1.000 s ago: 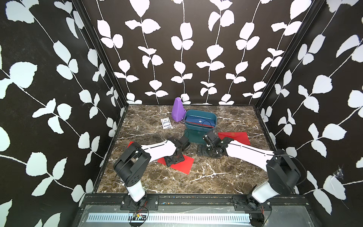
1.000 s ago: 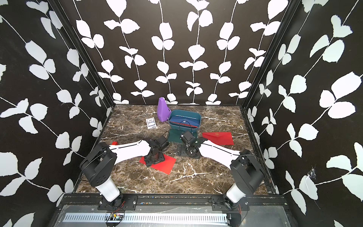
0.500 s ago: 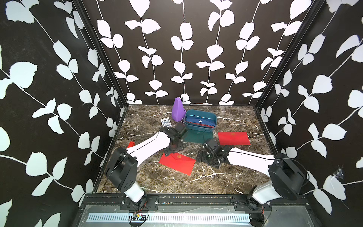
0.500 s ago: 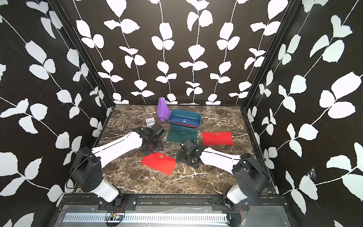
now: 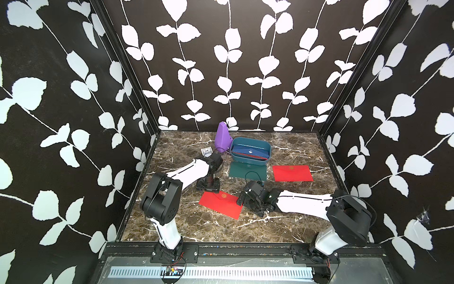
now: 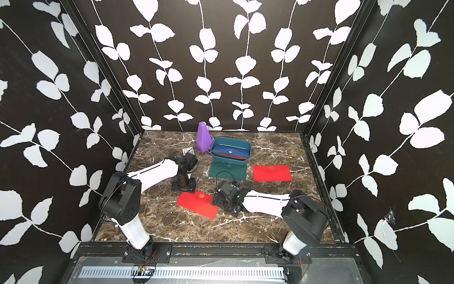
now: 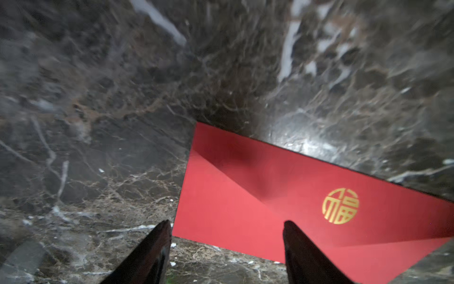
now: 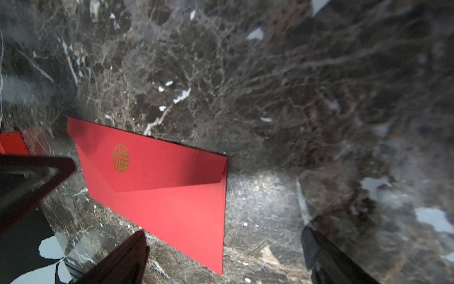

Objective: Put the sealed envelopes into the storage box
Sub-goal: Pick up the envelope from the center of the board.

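left gripper [image 7: 226, 223]: spread, empty; near red envelope [image 7: 270, 196] corner
right gripper [image 8: 223, 232]: spread wide, empty; beside same envelope
box [image 5: 268, 151]: holds blue envelope [image 5: 248, 153]

Both top views stare down from high out front (near twins); wrist cams sit low, close, sharing one red envelope [image 7: 270, 196].

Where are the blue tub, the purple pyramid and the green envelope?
storage box [image 5: 267, 150]: in a top view, inside of an end wall.
purple pyramid [image 5: 222, 139]: in a top view, middle of its front face.
dark green envelope [image 5: 239, 171]: in a top view, its flat face.
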Controlling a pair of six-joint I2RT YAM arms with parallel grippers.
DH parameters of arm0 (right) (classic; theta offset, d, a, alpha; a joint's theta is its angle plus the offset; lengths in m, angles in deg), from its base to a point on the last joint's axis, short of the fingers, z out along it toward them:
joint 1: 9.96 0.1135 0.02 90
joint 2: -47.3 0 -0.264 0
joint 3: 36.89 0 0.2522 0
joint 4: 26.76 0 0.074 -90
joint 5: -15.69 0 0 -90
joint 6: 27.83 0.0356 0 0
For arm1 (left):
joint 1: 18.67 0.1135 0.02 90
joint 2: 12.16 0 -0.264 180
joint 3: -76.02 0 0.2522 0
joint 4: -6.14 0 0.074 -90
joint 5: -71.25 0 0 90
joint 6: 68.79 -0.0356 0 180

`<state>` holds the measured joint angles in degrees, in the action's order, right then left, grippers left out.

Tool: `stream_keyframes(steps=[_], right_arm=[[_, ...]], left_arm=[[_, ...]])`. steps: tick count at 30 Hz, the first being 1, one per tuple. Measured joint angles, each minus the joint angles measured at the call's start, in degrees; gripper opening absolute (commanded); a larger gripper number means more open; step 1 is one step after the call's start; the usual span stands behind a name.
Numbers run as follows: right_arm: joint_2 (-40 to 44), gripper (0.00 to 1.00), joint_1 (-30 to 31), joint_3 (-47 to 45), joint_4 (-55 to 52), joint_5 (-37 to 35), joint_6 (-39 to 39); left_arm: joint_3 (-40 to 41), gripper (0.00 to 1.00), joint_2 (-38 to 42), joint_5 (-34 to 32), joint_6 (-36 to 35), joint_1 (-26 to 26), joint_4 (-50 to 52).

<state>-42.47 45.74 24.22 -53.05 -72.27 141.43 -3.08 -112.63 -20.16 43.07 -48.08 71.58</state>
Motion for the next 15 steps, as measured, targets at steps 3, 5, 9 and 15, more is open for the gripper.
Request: stream_keyframes(steps=[3, 5, 9, 15], right_arm=[[1.4, 0.99, -0.8, -0.9, -0.9, -0.1, -0.2], [2.1, 0.99, -1.8, -1.0, -1.9, -0.1, -1.0], [3.4, 0.99, -3.6, -1.0, -3.7, 0.2, -3.7], [3.5, 0.99, -4.0, -0.9, -6.3, 3.2, -7.0]], left_arm=[[4.7, 0.72, 0.0, 2.2, -0.5, 0.0, -3.0], [6.3, 0.72, 1.0, 3.6, -0.4, 0.0, -4.6], [9.0, 0.70, 3.2, 3.7, 0.5, -0.2, -7.6], [12.6, 0.71, 6.2, 2.5, 10.4, -2.3, -12.3]])
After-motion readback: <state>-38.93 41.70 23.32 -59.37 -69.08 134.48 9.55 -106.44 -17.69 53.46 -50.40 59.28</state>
